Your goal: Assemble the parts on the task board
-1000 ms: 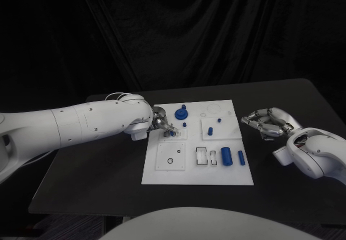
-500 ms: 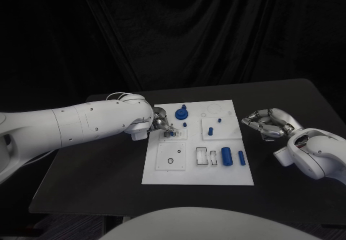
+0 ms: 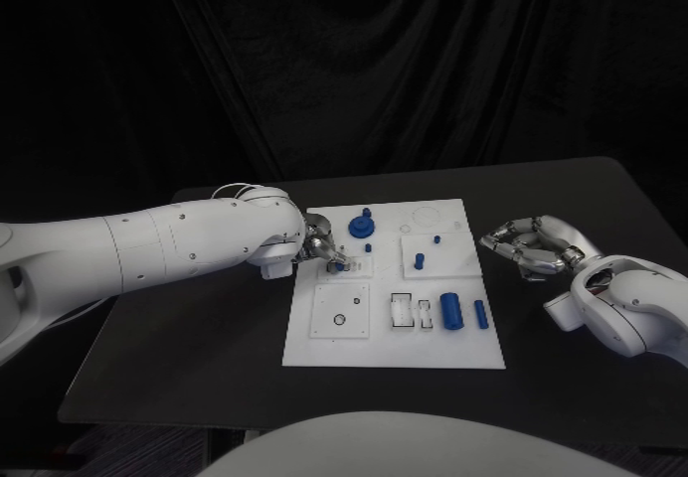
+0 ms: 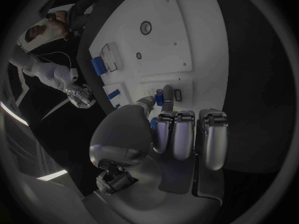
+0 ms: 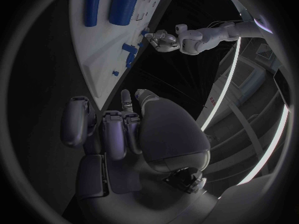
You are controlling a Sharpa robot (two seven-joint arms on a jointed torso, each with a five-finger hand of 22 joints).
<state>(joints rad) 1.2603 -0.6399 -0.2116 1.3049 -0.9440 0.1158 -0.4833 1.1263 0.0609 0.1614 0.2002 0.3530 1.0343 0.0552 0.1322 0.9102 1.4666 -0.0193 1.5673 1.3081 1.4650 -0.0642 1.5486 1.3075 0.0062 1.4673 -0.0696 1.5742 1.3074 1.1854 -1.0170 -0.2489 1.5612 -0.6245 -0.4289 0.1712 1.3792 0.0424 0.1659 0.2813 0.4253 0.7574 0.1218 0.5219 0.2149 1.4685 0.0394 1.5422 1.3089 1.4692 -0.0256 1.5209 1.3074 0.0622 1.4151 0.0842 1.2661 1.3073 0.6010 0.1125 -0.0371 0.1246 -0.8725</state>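
Left hand (image 3: 318, 248): fingers pinch a small blue part (image 4: 159, 99) at the task board (image 3: 344, 343) near its left edge; likely seating it, next pressing it straight down. The socket beneath the fingertips is hidden. Right hand (image 3: 528, 246): off the board over the worktop (image 3: 187, 348), fingers curled, holding nothing.

Black table (image 3: 187, 348), white task board (image 3: 395, 350)
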